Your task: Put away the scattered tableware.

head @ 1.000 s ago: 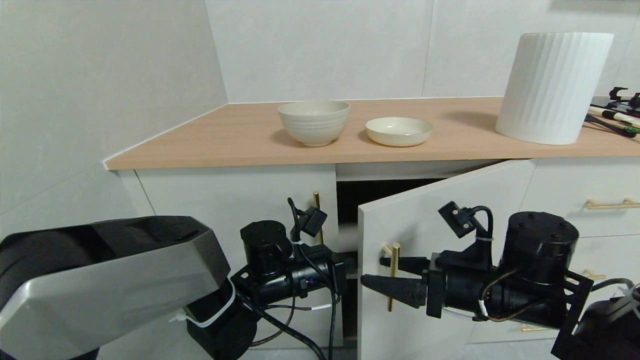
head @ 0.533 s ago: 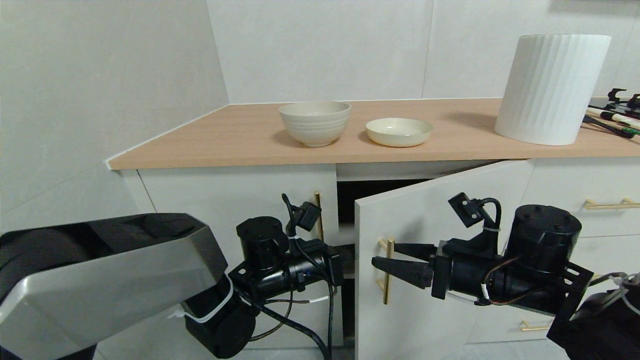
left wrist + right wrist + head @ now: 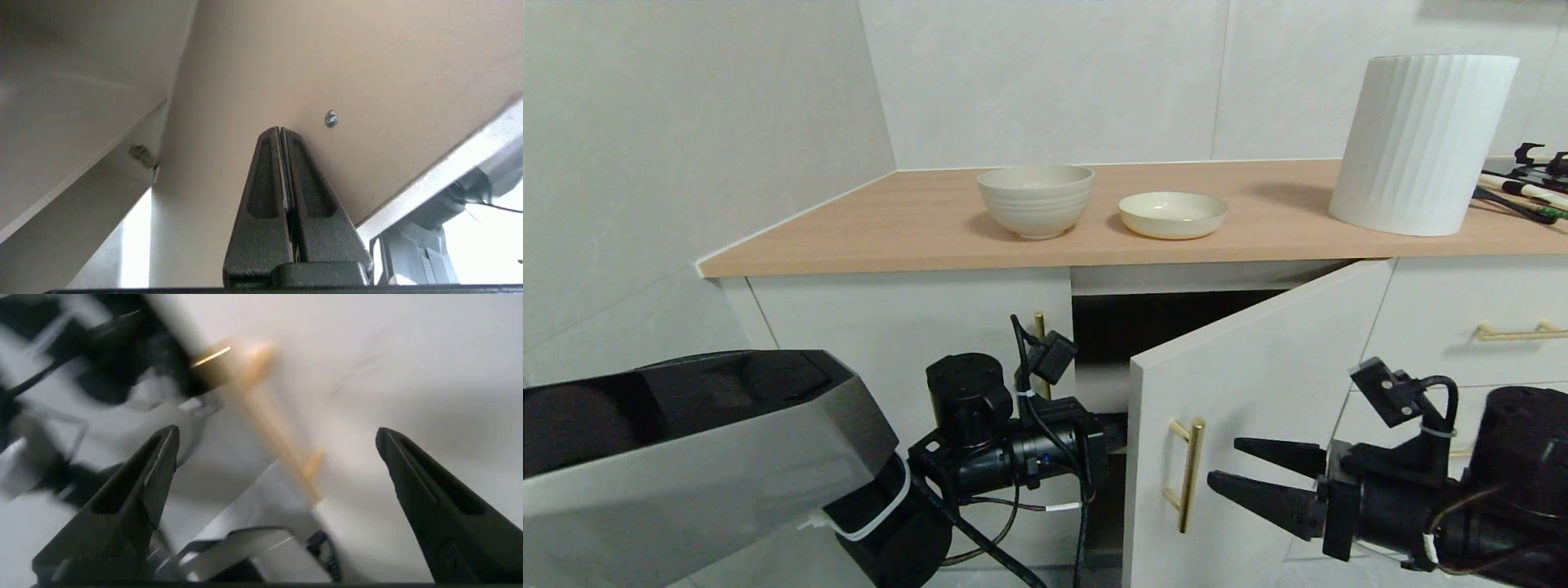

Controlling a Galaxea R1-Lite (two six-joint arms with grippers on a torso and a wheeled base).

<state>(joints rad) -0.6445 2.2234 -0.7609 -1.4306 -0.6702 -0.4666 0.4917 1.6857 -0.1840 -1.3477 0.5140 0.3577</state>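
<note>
A ribbed cream bowl [image 3: 1035, 198] and a shallow cream plate [image 3: 1174, 215] stand side by side on the wooden counter [image 3: 890, 229]. Below them a white cabinet door [image 3: 1258, 384] stands partly open, showing a dark interior. My right gripper [image 3: 1225, 465] is open, a short way right of the door's brass handle [image 3: 1188, 474] and not touching it. In the right wrist view this gripper [image 3: 276, 434] frames the blurred handle [image 3: 261, 408]. My left gripper [image 3: 280, 131] is shut and empty, its tip against the door's inner face beside a screw [image 3: 330, 119].
A tall white ribbed cylinder [image 3: 1421, 143] stands at the counter's right, with pens and tools [image 3: 1523, 192] behind it. The closed left door has its own brass handle [image 3: 1038, 327]. Drawers with brass pulls [image 3: 1515, 332] lie to the right. Tiled walls enclose the corner.
My right gripper came off the door handle and drew back down and to the right. The door swung wider. My left arm pushed further into the gap behind the door.
</note>
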